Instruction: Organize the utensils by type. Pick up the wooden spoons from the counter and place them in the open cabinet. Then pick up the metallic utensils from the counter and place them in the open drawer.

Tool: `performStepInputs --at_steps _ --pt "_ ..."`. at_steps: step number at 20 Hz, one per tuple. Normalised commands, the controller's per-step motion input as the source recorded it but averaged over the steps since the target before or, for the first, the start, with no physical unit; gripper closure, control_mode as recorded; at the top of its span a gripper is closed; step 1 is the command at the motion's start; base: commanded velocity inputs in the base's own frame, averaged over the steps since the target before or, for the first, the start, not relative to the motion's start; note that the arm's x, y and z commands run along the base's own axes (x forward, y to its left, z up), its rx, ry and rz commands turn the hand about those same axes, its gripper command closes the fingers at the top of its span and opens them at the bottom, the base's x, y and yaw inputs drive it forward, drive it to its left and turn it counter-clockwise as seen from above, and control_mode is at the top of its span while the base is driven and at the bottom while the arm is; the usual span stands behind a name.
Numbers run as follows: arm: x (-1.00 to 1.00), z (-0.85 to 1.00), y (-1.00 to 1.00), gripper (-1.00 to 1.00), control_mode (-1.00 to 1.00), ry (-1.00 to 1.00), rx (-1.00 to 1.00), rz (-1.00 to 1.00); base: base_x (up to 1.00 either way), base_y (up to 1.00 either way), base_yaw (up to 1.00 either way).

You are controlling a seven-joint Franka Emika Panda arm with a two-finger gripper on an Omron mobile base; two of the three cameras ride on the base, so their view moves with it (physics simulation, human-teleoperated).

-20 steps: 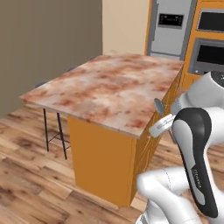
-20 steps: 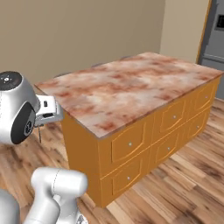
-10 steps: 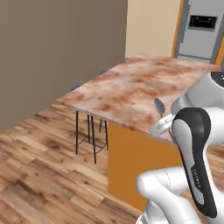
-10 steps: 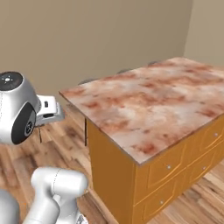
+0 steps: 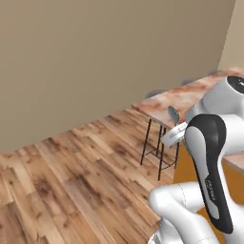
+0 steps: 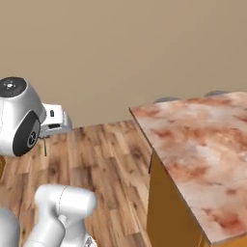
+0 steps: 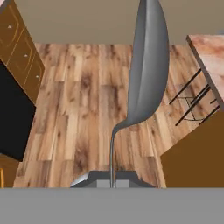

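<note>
My gripper (image 7: 112,180) is shut on the thin handle of a grey metallic spoon (image 7: 146,65), one of the utensils, whose bowl stands away from the fingers over the wooden floor. From the left base view the same spoon (image 5: 173,115) sticks up from the gripper (image 5: 175,127) in front of the counter's corner. The reddish-pink marbled counter (image 6: 202,140) lies to the right, and its bare corner (image 5: 183,97) has nothing on it. The wooden spoons, the cabinet and the drawer are out of view.
A black-legged bar stool (image 5: 159,145) stands at the counter's near end, its legs (image 7: 192,103) also below the hand. Orange base units (image 7: 19,57) and a dark panel (image 7: 13,118) sit at the left of the hand view. A beige wall (image 6: 120,53) backs open plank floor (image 5: 76,181).
The whole picture has swung left as the base turns: the counter slid to the right edge and the oven wall left the view. The gripper keeps its hold on the spoon.
</note>
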Motion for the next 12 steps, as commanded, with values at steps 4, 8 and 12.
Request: performStepInputs --at_steps 4,8,12 --pt "0.00 0.00 0.00 1.00 1.00 0.00 0.00 0.00 0.00 0.28 0.78" --pt "0.00 0.00 0.00 1.00 1.00 0.00 0.00 0.00 0.08 0.16 0.80" --pt "0.00 0.00 0.00 1.00 1.00 0.00 0.00 0.00 0.62 0.00 0.69"
